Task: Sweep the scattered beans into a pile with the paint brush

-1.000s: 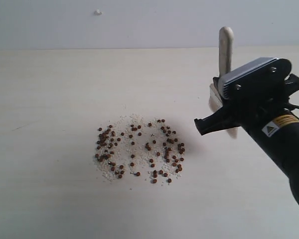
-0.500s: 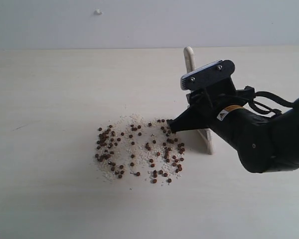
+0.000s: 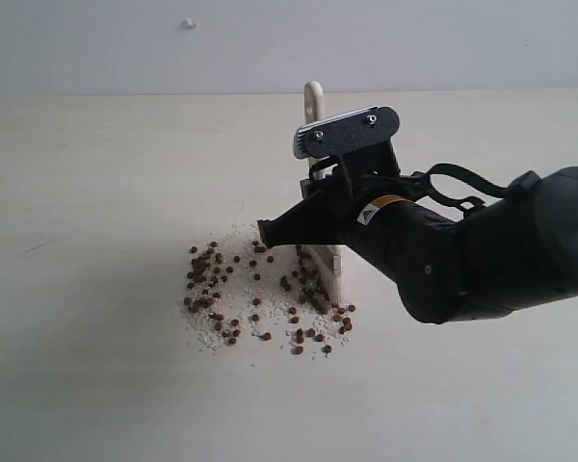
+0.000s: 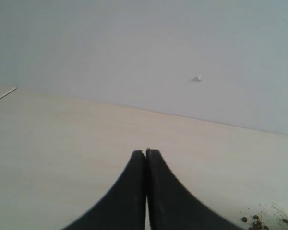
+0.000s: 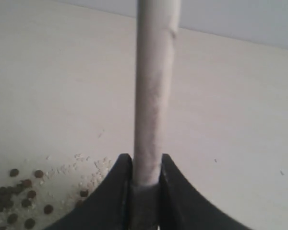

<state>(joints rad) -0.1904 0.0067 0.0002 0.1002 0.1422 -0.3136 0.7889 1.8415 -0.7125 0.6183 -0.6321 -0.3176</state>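
Reddish-brown beans (image 3: 255, 294) lie scattered with whitish crumbs on the pale table (image 3: 96, 192); a few beans (image 5: 19, 196) show in the right wrist view and some beans (image 4: 259, 223) at the edge of the left wrist view. No compact pile shows. My right gripper (image 3: 313, 226) is shut on the paint brush (image 3: 313, 101), held upright. Its cream bristles (image 3: 329, 269) press on the table among the right-hand beans. The wooden handle (image 5: 153, 86) stands between the fingers. My left gripper (image 4: 145, 153) is shut on nothing, off to the left of the beans.
A small white speck (image 3: 189, 23) sits on the grey wall behind the table. The table's back edge (image 3: 125, 94) runs across the exterior view. The black right arm (image 3: 491, 250) stretches in from the right.
My right gripper has carried the brush leftward and down, from right of the beans into their right side. Beans on the right have bunched up against the bristles.
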